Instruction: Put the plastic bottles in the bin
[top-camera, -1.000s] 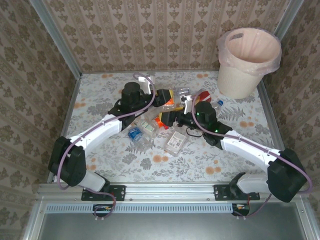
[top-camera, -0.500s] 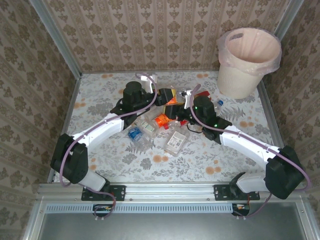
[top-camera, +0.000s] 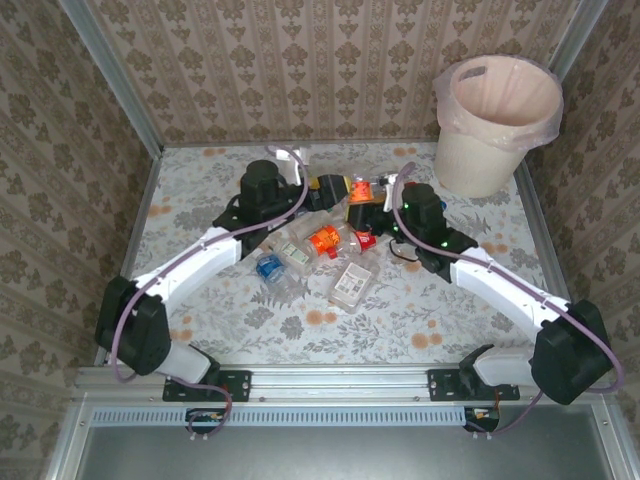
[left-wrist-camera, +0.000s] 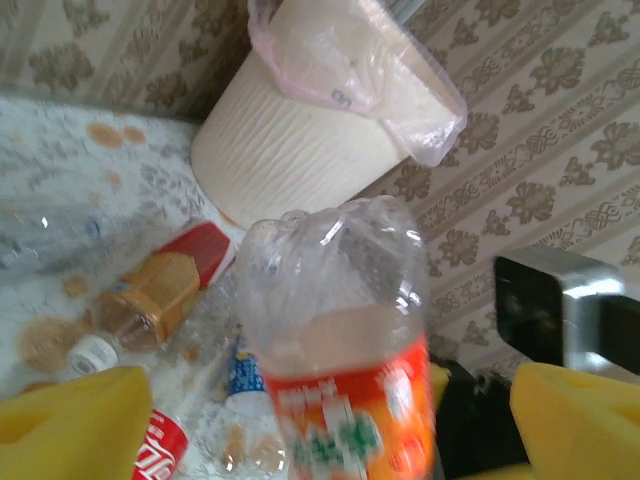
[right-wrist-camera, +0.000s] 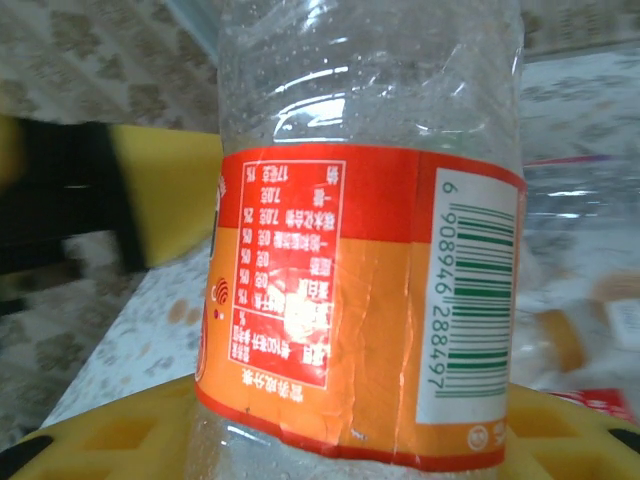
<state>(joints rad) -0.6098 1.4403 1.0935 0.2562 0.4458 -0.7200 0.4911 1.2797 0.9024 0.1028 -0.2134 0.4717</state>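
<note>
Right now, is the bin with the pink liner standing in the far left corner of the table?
Not quite. The bin stands in the far right corner of the table, not the far left, as the top external view shows. It does have the pink liner.

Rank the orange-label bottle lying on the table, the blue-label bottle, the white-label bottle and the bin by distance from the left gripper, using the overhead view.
Measured from the left gripper:
1. orange-label bottle, just toward the arm bases from it.
2. blue-label bottle to the left and white-label bottle to the right, both nearer the bases; too close to call.
3. bin, in the far right corner.
</note>
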